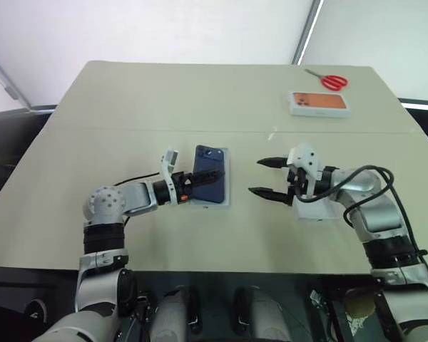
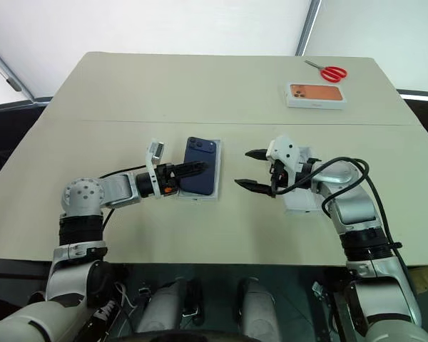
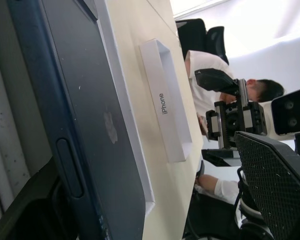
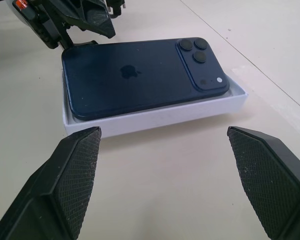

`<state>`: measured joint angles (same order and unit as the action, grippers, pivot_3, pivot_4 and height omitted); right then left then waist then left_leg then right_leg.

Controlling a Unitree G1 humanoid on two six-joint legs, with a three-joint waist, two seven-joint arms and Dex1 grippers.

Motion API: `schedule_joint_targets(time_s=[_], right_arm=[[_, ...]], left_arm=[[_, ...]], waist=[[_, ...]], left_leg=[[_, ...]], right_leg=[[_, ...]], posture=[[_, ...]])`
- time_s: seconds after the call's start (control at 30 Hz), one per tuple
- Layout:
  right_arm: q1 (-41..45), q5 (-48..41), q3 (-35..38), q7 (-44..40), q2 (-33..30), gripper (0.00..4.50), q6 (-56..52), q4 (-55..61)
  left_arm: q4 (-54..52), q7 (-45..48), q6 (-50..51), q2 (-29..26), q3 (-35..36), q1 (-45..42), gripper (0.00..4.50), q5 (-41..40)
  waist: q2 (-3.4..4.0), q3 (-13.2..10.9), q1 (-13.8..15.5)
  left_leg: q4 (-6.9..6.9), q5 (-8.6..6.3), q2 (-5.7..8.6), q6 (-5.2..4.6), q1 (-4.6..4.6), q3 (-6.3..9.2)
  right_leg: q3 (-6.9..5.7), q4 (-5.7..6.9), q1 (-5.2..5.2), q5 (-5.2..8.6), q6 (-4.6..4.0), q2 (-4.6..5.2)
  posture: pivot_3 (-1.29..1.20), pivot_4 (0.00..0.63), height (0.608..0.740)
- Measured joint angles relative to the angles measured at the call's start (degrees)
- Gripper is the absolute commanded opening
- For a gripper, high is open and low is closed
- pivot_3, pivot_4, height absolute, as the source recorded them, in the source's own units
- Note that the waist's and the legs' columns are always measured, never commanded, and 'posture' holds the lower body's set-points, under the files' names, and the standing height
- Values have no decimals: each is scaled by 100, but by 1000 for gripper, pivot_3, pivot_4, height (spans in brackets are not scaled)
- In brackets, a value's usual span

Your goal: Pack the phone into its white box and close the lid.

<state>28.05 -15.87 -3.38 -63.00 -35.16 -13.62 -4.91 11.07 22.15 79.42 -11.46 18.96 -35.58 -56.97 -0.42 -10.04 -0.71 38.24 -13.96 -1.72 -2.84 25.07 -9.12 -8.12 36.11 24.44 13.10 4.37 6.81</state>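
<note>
We note slim navy-blue smartphone (image 4: 140,80) lying camera-side up inside shallow white cardboard box (image 4: 155,120); still tilted, not fully seated. Left gripper (image 1: 200,178) spread at box's near end, pinching nothing. Right gripper (image 1: 269,177) spread, empty, right of box. White cardboard lid (image 3: 166,105) right of box, still off.

Bare table (image 1: 242,214) lies between the white box (image 1: 225,178) and right tool (image 1: 265,177).

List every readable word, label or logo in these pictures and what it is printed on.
"iPhone": on the side wall of the lid.
An apple logo, no words: on the back of the phone lying in the white box.
The box with the orange picture: any print too small to read.
</note>
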Motion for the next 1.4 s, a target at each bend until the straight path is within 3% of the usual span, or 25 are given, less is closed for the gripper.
schedule_joint_targets(time_s=[0.33, 1.03, 1.07, 1.17, 1.37, 1.4], right_arm=[[155, 25, -85, 61, 94, 4250, 54, -56], [264, 217, -202, 103, 295, 4250, 186, -266], [287, 213, -202, 101, 300, 4250, 181, -266], [293, 222, -216, 102, 299, 3365, 154, -266], [269, 519, -395, 212, 307, 236, 300, -339], [275, 610, -444, 271, 322, 56, 358, -389]], left_arm=[[-153, -76, 6, -62, 24, 39, 4460, 4], [-683, 288, 110, -932, -38, 106, 4460, 6], [-711, 313, 87, -986, -37, 106, 4222, 9], [-623, 295, -50, -1054, 81, 100, 3109, 20], [-418, 270, -795, -1329, 34, 103, 48, 548], [-364, 251, -918, -1316, 6, 102, 0, 658]], waist=[[-1, 0, 1], [0, -2, -1], [0, -2, -3], [0, -1, 1], [0, -1, 4], [0, -1, 7]], left_leg=[[0, 0, 1, 0, 1, 0], [0, 0, 1, 1, 1, 0], [0, 0, 1, 0, 1, 0], [0, 0, 1, 1, 1, 0], [-1, 0, 2, 1, 1, -1], [-1, -1, 3, 2, 1, -1]], right_leg=[[0, 0, 0, 0, 0, 0], [0, 0, 1, 0, 0, -1], [0, 0, 1, 0, 0, 0], [0, 0, 1, 0, 0, 0], [0, 0, 2, 0, 0, 0], [0, 0, 2, 0, 0, 0]], posture=[[0, 150, 738], [0, 150, 738], [0, 150, 738], [0, 150, 738], [0, 150, 738], [0, 150, 738]])
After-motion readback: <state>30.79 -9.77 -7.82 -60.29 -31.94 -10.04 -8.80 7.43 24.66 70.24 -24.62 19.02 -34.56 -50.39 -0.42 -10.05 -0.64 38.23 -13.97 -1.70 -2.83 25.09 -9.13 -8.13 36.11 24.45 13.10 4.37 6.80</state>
